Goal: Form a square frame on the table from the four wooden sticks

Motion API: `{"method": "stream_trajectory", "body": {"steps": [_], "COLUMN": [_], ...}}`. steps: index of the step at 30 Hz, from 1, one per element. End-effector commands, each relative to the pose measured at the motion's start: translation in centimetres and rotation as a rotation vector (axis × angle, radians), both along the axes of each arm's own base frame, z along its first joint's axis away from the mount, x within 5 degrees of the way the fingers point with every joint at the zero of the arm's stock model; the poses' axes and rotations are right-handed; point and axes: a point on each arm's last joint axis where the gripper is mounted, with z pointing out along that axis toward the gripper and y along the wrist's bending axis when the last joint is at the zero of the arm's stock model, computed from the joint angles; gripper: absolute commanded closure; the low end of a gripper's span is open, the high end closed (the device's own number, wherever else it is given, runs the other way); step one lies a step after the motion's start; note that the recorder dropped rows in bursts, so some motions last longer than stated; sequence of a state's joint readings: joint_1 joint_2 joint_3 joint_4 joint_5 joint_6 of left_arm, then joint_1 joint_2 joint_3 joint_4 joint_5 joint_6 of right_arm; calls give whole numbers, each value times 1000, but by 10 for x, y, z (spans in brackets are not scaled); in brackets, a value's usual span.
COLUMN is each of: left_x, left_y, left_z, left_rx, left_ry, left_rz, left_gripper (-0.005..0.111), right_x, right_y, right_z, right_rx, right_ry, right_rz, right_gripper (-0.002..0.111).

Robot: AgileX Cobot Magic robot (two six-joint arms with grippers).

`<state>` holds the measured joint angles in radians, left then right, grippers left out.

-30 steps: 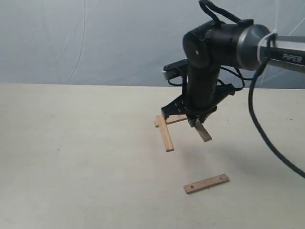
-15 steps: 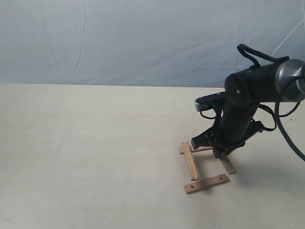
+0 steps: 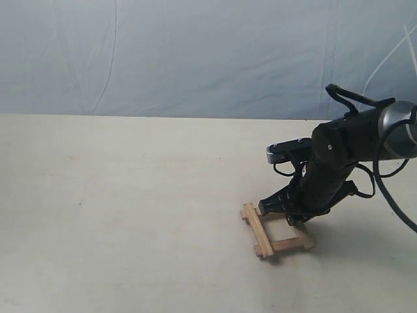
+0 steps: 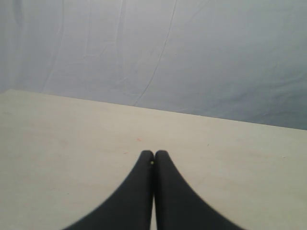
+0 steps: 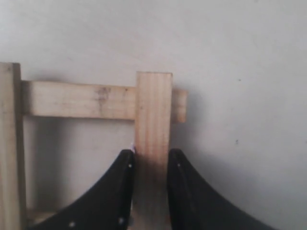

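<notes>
Cut off, held stick [image 5: 153,120]: its near end runs out of the right wrist view between the fingers [image 5: 125,191], so the full length is not seen.
Cut off, edge stick [image 5: 8,143]: sliced by the border of the same view. Only part of its width shows.
Hard to read, fourth stick [image 5: 42,215]: a pale sliver beside one finger, blurred.
Hidden, frame [image 3: 287,246]: in the exterior view the right gripper [image 3: 291,220] covers the far-right corner and the far part of the right side. The joint there cannot be checked.
Left gripper [image 4: 153,158]: seen only in its own wrist view.
Right fingers: closed on the held stick, one pad against each long edge, tips stopping short of the cross stick [image 5: 81,99].
Held stick vs. cross stick: the held stick lies over it at a right angle, and each end pokes just past the other.
Frame position: flat on the table [image 3: 117,215], right of middle and toward the near side in the exterior view, directly under the right gripper. Three corners are seen overlapping.
Left fingers: pressed together, tips touching, with table and cloth ahead of them.
Right arm [image 3: 345,150]: black, enters from the right, bent down over the frame.
Backdrop [image 3: 163,52]: blue-grey cloth behind the table's far edge.
</notes>
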<state>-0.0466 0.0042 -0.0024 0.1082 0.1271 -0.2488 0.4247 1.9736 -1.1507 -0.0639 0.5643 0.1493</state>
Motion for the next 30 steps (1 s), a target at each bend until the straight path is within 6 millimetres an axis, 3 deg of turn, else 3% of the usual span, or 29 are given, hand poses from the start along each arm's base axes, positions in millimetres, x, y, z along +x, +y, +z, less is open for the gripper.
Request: {"method": "stream_trajectory", "body": {"steps": [1, 9, 16, 17, 20, 22, 26, 30], "left_x": [0, 0, 0, 0, 0, 0, 0, 0], "left_y": [0, 0, 0, 0, 0, 0, 0, 0], "left_z": [-1, -1, -1, -1, -1, -1, -1, -1], "left_rx": [1, 1, 1, 1, 1, 1, 1, 1], "left_ry": [-1, -1, -1, -1, -1, -1, -1, -1], "left_rz": [3, 3, 3, 3, 3, 3, 3, 3], "left_gripper": [107, 107, 107, 107, 107, 107, 107, 107], "right_x": [1, 10, 20, 21, 25, 28, 30, 33], "right_y": [-1, 14, 62, 81, 113, 122, 127, 125], "right_z": [0, 17, 40, 42, 31, 19, 1, -2], "right_rx": [19, 106, 126, 108, 91, 67, 42, 25], "right_ry": [-18, -31, -20, -9, 6, 29, 40, 19], "right_rz": [-8, -70, -157, -135, -113, -115, -180, -204], "right_gripper": [109, 109, 109, 109, 109, 109, 109, 109]}}
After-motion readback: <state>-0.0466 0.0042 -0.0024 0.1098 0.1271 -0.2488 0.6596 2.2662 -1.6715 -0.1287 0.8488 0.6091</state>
